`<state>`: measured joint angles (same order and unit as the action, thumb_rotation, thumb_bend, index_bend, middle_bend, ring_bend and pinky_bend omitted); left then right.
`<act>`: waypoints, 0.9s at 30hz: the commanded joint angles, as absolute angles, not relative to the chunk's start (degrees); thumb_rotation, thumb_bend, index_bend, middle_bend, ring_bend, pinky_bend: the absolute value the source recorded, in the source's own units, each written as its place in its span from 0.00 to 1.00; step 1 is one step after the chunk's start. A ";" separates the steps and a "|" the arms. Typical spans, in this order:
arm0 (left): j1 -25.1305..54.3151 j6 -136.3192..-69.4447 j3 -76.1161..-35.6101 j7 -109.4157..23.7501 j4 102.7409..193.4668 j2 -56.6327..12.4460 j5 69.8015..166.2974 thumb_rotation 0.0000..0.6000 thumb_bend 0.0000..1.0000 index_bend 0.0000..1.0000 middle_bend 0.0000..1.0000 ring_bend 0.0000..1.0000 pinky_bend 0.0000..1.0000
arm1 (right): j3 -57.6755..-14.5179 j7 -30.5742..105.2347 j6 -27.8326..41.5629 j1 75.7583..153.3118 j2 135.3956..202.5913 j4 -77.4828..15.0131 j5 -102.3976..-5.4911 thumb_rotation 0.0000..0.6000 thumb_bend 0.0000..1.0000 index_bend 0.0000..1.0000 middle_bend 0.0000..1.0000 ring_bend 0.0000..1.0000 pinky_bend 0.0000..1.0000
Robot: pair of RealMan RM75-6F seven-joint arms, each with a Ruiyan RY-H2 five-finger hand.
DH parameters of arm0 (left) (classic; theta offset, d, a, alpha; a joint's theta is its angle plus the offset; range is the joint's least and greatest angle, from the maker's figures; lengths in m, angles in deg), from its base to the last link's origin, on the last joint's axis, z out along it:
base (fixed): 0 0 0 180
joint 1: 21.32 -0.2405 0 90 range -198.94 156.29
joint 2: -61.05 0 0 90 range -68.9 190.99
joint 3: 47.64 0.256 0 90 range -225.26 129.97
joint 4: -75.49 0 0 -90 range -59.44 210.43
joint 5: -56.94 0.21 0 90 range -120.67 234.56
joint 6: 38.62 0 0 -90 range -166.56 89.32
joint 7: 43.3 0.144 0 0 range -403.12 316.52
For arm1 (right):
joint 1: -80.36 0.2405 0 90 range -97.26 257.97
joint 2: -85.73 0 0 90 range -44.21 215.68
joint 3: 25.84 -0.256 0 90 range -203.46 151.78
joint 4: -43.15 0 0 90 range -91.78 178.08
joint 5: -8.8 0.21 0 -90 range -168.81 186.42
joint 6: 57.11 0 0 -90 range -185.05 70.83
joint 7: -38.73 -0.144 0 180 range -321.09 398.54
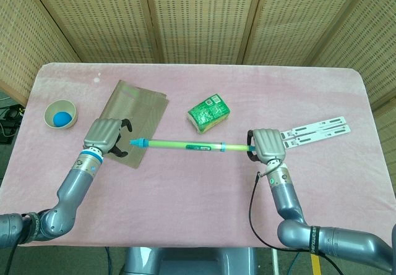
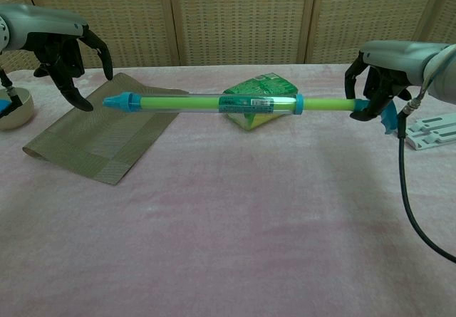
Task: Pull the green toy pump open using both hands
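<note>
The green toy pump [image 1: 185, 144] [image 2: 214, 103] is a long green tube with a blue tip at its left end, held level above the table. My right hand [image 1: 266, 144] [image 2: 381, 82] grips the blue handle at the pump's right end. My left hand [image 1: 106, 135] [image 2: 64, 50] hovers just left of the blue tip, fingers spread and curved, holding nothing. A small gap separates it from the tip.
A brown woven mat [image 1: 127, 123] [image 2: 100, 132] lies below the left hand. A green packet [image 1: 209, 112] [image 2: 260, 92] sits behind the pump. A small bowl [image 1: 60, 114] with a blue object stands far left. White plastic strips [image 1: 318, 130] lie at the right.
</note>
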<state>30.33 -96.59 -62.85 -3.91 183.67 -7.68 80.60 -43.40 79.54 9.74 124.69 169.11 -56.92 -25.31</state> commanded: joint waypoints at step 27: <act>38.45 -97.23 -60.42 -2.51 178.14 -15.34 76.47 1.00 0.27 0.41 0.98 0.86 0.75 | -41.91 76.28 9.87 124.90 166.05 -59.02 -24.13 1.00 0.59 0.83 1.00 1.00 0.82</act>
